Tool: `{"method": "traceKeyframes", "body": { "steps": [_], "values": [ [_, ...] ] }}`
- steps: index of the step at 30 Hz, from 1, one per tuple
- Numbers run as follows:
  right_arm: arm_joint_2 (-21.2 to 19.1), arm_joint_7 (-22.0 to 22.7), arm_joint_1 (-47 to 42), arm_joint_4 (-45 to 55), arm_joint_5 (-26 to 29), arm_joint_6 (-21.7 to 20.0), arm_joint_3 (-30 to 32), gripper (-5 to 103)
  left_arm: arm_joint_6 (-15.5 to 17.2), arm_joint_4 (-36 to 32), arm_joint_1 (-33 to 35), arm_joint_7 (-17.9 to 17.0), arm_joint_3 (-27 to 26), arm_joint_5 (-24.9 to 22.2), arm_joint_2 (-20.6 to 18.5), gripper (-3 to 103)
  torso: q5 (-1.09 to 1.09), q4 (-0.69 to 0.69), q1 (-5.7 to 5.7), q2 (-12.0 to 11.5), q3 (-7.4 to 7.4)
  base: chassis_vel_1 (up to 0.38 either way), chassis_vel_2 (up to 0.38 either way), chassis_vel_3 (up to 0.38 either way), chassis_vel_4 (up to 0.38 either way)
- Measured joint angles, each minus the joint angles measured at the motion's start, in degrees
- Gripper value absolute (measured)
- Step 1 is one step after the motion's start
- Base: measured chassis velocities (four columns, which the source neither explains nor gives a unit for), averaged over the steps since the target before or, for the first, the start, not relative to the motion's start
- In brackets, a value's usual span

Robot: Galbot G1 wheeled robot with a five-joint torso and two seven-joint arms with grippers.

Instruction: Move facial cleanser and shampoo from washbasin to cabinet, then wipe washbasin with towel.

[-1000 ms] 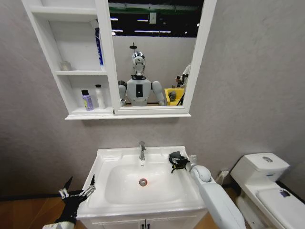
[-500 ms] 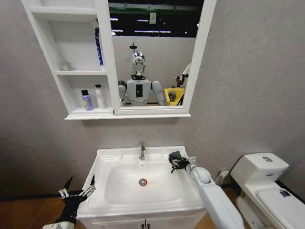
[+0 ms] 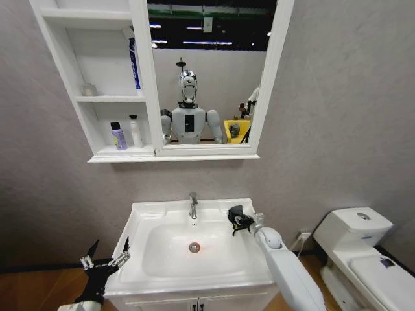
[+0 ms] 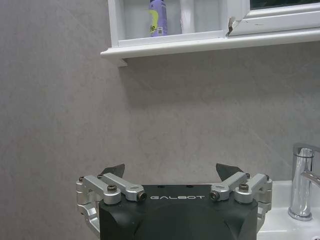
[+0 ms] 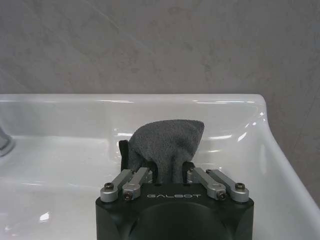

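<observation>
The white washbasin [image 3: 152, 214] sits low in the middle of the head view. On its back right rim my right gripper [image 3: 238, 219] is shut on the dark grey towel [image 5: 167, 142], which bunches up between its fingers [image 5: 134, 181] over the basin ledge. The white cabinet [image 3: 82, 98] hangs up on the left, joined to the mirror. A purple bottle [image 3: 118, 136] and a white bottle [image 3: 135, 131] stand on its lowest shelf; which is the shampoo and which the facial cleanser I cannot tell. My left gripper [image 3: 104, 259] hangs open beside the basin's front left corner, holding nothing.
A chrome tap [image 3: 193, 205] rises at the basin's back and a red-ringed drain [image 3: 194, 247] marks the bowl. A white toilet [image 3: 363, 253] stands to the right. A blue tube [image 3: 134, 65] leans on the middle shelf. The mirror [image 3: 207, 71] reflects the robot.
My right gripper has slid slightly left along the basin's back rim with the towel. The left gripper has stayed still.
</observation>
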State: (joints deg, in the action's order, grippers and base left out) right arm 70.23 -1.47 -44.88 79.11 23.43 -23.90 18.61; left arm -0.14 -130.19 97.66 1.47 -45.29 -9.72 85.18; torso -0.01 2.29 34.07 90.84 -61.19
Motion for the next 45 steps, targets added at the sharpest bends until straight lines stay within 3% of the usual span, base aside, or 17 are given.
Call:
{"method": "traceKeyframes", "body": {
  "steps": [3, 5, 10, 14, 20, 28, 40, 45],
  "values": [
    [-0.01, 2.17, -2.39, 3.52, 1.74, -0.84, -0.70, 24, 0.00, 0.00, 0.00, 0.00, -0.01, 0.00, 0.00, 100, 0.00, 0.00, 0.00, 0.00, 0.00, 0.000, 0.000, 0.000, 0.000],
    [1.50, 9.14, -8.85, 13.46, 4.90, -4.06, -3.67, 8, 0.00, 0.00, 0.00, 0.02, 0.00, 0.00, 0.00, 100, 0.01, 0.00, -0.01, 0.00, 0.01, 0.000, 0.000, 0.000, 0.000],
    [4.52, 15.76, -13.01, 17.36, 5.32, -6.45, -6.80, 4, 0.00, 0.00, 0.00, 0.01, -0.01, 0.00, 0.00, 100, 0.00, -0.01, -0.01, 0.01, 0.01, 0.000, 0.000, 0.000, 0.000],
    [5.22, 17.52, -13.17, 14.57, 4.14, -6.15, -5.90, 4, 0.00, 0.00, 0.00, 0.01, -0.01, 0.00, 0.00, 100, 0.00, 0.00, -0.01, 0.00, 0.00, 0.000, 0.000, 0.000, 0.000],
    [4.58, 17.17, -12.98, 12.71, 2.96, -5.34, -4.18, 4, 0.00, 0.00, 0.00, 0.01, -0.01, 0.00, 0.00, 100, 0.00, 0.00, -0.01, 0.01, 0.00, 0.000, 0.000, 0.000, 0.000],
    [5.31, 13.54, -11.49, 6.88, 1.66, -3.81, -4.47, 4, 0.00, 0.00, 0.00, 0.00, -0.01, 0.00, 0.00, 100, 0.01, 0.00, -0.01, 0.01, 0.01, 0.000, 0.000, 0.000, 0.000],
    [10.81, 8.04, -6.39, -4.32, -3.43, 0.62, -7.91, 4, 0.00, 0.00, 0.00, -0.01, -0.01, 0.00, 0.00, 100, -0.03, 0.00, 0.00, 0.01, 0.01, 0.000, 0.000, 0.000, 0.000],
    [14.89, 4.03, -3.98, -9.29, -6.74, 3.20, -9.51, 4, 0.00, 0.00, 0.00, -0.01, -0.01, 0.00, 0.00, 100, -0.02, -0.01, 0.00, 0.01, 0.02, 0.000, 0.000, 0.000, 0.000]
  ]
}}
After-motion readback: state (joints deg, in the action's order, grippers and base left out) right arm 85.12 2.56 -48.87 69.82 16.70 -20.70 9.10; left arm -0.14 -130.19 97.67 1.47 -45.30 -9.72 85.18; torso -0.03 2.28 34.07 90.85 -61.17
